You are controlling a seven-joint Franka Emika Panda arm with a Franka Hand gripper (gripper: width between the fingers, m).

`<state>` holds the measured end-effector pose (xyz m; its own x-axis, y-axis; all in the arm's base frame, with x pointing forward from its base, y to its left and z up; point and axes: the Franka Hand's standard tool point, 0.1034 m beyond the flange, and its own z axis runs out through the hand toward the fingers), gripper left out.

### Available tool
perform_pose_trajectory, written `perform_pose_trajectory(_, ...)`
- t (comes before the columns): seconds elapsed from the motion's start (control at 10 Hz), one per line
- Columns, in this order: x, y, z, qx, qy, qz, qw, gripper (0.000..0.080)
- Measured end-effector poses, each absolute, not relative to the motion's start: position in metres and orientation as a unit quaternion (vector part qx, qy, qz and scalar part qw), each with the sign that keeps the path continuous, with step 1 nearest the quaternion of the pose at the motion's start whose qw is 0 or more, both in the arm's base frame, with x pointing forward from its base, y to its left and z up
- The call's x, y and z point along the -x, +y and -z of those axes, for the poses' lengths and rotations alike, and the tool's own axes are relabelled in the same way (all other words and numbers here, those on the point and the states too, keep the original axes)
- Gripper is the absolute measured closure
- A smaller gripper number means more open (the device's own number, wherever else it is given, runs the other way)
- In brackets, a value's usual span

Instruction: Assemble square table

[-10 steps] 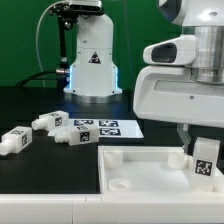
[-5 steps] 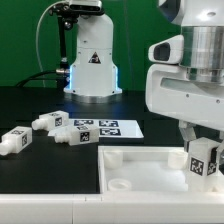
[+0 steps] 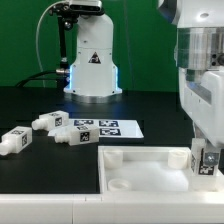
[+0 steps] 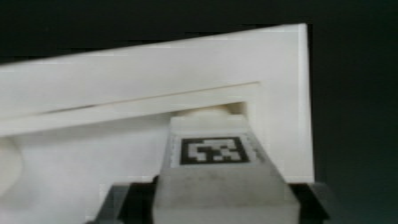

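The white square panel (image 3: 140,168) lies at the front of the exterior view, with a raised rim and a round socket (image 3: 122,184) near its front left corner. My gripper (image 3: 207,162) is shut on a stubby white tagged leg (image 3: 208,160) and holds it upright over the panel's right corner. In the wrist view the leg (image 4: 217,150) sits between the dark fingers (image 4: 128,203), its far end against the panel's (image 4: 107,90) inner rim. Three more tagged legs (image 3: 45,131) lie on the black table to the exterior view's left.
The marker board (image 3: 104,128) lies flat behind the panel. The robot base (image 3: 92,60) stands at the back. A long white bar (image 3: 40,208) runs along the front edge.
The arm has turned the leg in place at the panel's right edge. The loose legs and the panel have not moved.
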<state>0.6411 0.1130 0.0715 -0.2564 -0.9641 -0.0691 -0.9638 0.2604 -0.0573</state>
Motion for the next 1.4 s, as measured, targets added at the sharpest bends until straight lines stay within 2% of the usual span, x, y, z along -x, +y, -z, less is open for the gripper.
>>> perform_pose_trajectory(0.4,-0.6401,0.1123,-0.0709,0.611,0.79,0.007,0.049,0.0515)
perform_pose_trajectory(0.5,-0.64,0.1122,-0.0708,0.615,0.787,0.008,0.048,0.0337)
perform_pose_trajectory(0.6,-0.6413,0.1125,-0.0731,0.697,0.715,0.016,0.047,0.0217)
perform_pose_trajectory(0.7,-0.6419,0.115,-0.0747,0.768,0.639,0.021,0.047,0.0217)
perform_pose_trajectory(0.8,-0.6417,0.1167,-0.075,0.811,0.583,0.024,0.047,0.0165)
perform_pose_trajectory(1.0,-0.6418,0.1155,-0.0747,0.836,0.547,0.026,0.045,0.0153)
perform_pose_trajectory(1.2,-0.6401,0.1173,-0.0736,0.916,0.399,0.042,0.013,0.0151)
perform_pose_trajectory(1.4,-0.6426,0.1177,-0.0726,0.973,0.226,0.053,0.001,0.0151)
